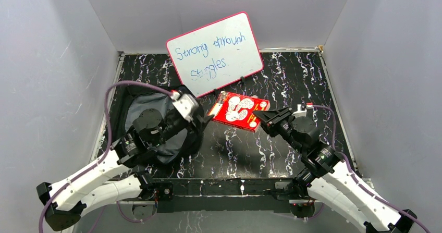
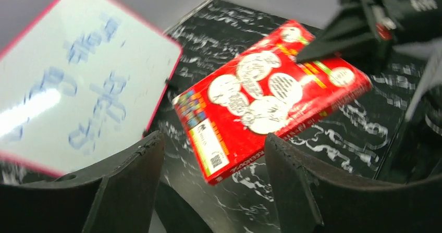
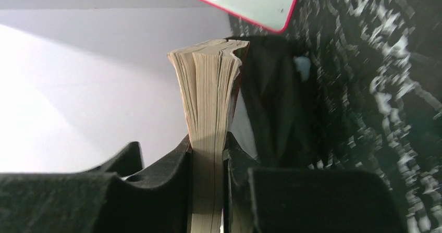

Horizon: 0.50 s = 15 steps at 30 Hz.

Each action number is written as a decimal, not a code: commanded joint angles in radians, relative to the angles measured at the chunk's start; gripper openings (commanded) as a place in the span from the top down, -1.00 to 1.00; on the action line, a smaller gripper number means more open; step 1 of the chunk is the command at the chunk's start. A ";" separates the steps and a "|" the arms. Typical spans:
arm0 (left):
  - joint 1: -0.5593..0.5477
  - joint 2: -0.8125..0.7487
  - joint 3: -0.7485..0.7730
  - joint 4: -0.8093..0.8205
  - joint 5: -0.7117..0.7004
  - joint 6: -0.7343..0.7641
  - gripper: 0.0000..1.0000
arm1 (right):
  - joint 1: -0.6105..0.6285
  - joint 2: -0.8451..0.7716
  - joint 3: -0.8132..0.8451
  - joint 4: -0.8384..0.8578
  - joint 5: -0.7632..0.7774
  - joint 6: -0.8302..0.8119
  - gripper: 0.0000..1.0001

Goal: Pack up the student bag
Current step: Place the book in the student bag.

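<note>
The student bag (image 1: 136, 107), black with a grey lining, lies open at the left of the table, partly under my left arm. A red book (image 1: 237, 109) with white cartoon shapes on its cover hangs tilted just right of the bag, below the whiteboard. My right gripper (image 1: 259, 117) is shut on the book's right corner; in the right wrist view the page edges (image 3: 211, 82) stand clamped between its fingers (image 3: 208, 142). My left gripper (image 1: 206, 119) is open at the book's left end, its fingers apart with the book's (image 2: 266, 92) near corner between them (image 2: 213, 138), not touching.
A pink-framed whiteboard (image 1: 215, 53) with blue handwriting leans on a stand at the back middle. Grey walls close in the black marbled table (image 1: 292, 76) on three sides. The arms' bases and a black rail (image 1: 229, 186) line the near edge.
</note>
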 commanded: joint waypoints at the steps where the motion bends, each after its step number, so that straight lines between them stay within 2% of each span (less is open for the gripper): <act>1: -0.003 0.023 0.156 -0.294 -0.420 -0.492 -0.35 | -0.002 -0.020 0.033 0.110 0.082 -0.318 1.00; 6: 0.005 0.174 0.324 -0.685 -0.681 -0.658 -0.36 | -0.002 0.006 0.047 0.246 0.000 -0.739 1.00; 8: 0.078 0.275 0.399 -0.882 -0.642 -0.700 -0.36 | -0.002 0.015 0.061 0.236 -0.013 -0.797 1.00; 10: 0.229 0.413 0.461 -1.100 -0.569 -0.754 -0.36 | -0.002 0.016 0.071 0.250 -0.036 -0.816 1.00; 12: 0.323 0.485 0.433 -1.168 -0.523 -0.744 -0.37 | -0.002 0.021 0.074 0.256 -0.060 -0.812 1.00; 15: 0.387 0.480 0.388 -1.142 -0.519 -0.722 -0.37 | -0.002 0.026 0.065 0.247 -0.082 -0.793 1.00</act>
